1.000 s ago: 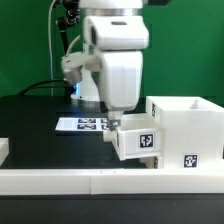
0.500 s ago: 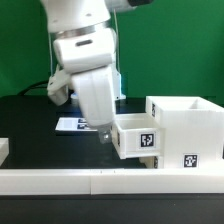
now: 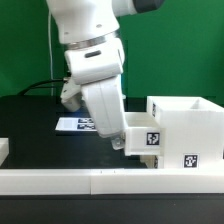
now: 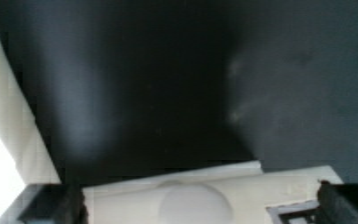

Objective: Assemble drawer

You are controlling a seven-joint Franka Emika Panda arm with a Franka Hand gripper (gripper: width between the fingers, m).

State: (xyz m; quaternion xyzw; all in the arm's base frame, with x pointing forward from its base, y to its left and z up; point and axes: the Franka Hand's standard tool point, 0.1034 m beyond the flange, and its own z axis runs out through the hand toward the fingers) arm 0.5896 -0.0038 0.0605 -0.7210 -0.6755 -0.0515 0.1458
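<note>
Now the big white robot arm (image 3: 95, 60) leans down over the black surface (image 3: 30, 115). Its end effector (image 3: 117, 142) sits low, right at the side of a shallow white plastic tray (image 3: 143, 137) with a small black-and-white square tag on its front. The end effector is spread wide and holds nothing (in the wrist view its dark fingertips (image 4: 43, 205) stand far apart, with the white tray (image 4: 194, 195) between them). The tray sticks out of the tall boxy white plastic casing (image 3: 187, 125) on the exterior view's right, and it is partly pushed in. Behind the arm lies the flat white marker board (image 3: 75, 124). A low white border rail (image 3: 70, 181) runs along the front.
</note>
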